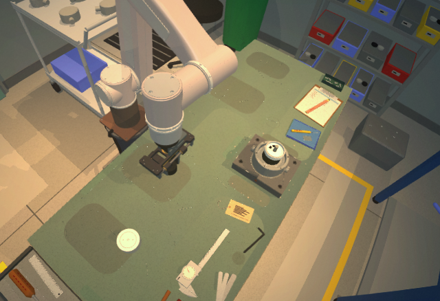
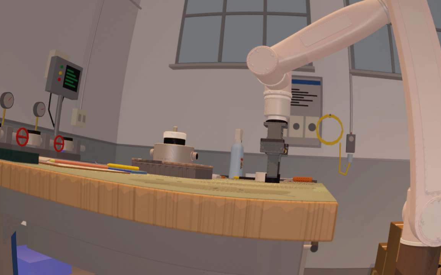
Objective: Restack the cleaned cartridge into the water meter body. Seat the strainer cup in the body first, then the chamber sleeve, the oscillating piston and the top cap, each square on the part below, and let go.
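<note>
A small black round part, the oscillating piston [image 1: 171,169], sits low on the green mat on the bench's left side, and my gripper [image 1: 170,165] [image 2: 272,178] is closed around it. It is mostly hidden under the gripper body. To the right, the water meter body [image 1: 268,159] [image 2: 173,153] stands on a dark square fixture, with a black and white stack of parts [image 2: 174,137] rising out of its bore, upright. A pale round disc, the top cap [image 1: 128,240], lies flat near the bench's front left corner.
The bench's left edge runs close beside my arm's base [image 1: 122,113]. A caliper [image 1: 204,257], hex key [image 1: 254,240] and yellow card [image 1: 239,211] lie at the front. A clipboard [image 1: 318,105] and blue pad [image 1: 303,133] lie beyond the fixture. A spray bottle [image 2: 236,154] stands behind.
</note>
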### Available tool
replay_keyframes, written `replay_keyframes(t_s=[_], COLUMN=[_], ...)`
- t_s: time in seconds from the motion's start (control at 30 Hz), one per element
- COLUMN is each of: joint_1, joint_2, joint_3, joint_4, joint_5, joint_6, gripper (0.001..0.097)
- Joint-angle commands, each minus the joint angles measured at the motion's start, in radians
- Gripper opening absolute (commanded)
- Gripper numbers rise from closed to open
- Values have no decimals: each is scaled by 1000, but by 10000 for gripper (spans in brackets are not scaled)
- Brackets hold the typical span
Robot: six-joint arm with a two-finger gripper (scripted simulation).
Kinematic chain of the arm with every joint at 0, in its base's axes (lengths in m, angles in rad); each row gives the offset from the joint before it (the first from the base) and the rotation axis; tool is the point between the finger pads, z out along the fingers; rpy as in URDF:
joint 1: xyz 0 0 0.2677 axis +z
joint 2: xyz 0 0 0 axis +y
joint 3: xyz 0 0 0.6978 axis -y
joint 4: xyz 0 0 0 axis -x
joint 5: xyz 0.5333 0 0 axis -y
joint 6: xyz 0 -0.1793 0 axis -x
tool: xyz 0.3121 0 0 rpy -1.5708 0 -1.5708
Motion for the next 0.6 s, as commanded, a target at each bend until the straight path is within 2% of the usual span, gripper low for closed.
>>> replay_keyframes(t_s=[0.0, 0.37, 0.57], joint_1=[0, 0, 0], joint_2=[0, -2, -12], joint_3=[1, 3, 21], joint_4=[0, 0, 1], joint_5=[0, -3, -31], joint_6=[0, 0, 0], gripper=[38, 33, 33])
